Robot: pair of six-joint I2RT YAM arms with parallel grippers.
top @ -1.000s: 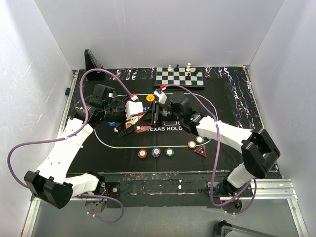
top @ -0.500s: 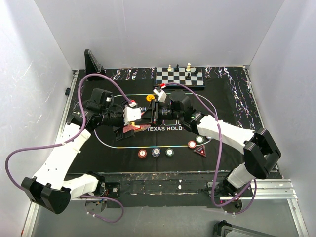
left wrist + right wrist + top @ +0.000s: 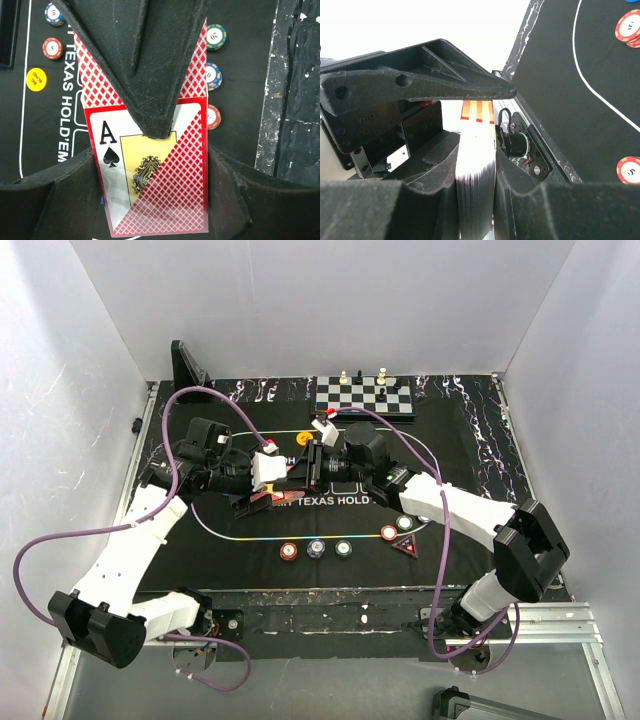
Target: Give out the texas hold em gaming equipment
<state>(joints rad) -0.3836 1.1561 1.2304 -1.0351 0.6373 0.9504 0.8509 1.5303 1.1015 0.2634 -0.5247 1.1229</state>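
left wrist view: left gripper [image 3: 156, 170], black, two fingers, open and closing around red-lattice-backed playing cards [image 3: 192, 75], held above the mat. the nearer face is red-bordered, lettered "a" over a black spade, with a gold ornament and a red lattice corner. number of cards held: cannot tell.
beneath: black felt mat [image 3: 250, 100], white print "texas hold'em".
lying on the mat: yellow round disc [image 3: 36, 79], seemingly lettered "big blind"; blue-and-white chip [image 3: 54, 12], marked "10"; red chip [image 3: 52, 48], marked "5"; green chip [image 3: 216, 36], marked "20".

right wrist view: right gripper [image 3: 485, 145], black, closed on a thick deck [image 3: 476, 190] of cards seen edge-on and standing upright between the fingers, off the mat.

top external view: both grippers are close together over the middle of the mat. dark red triangular marker [image 3: 405, 545] lies on the mat at near right, just beside two chips. black-and-white chessboard [image 3: 345, 398] sits at the far edge, well apart.
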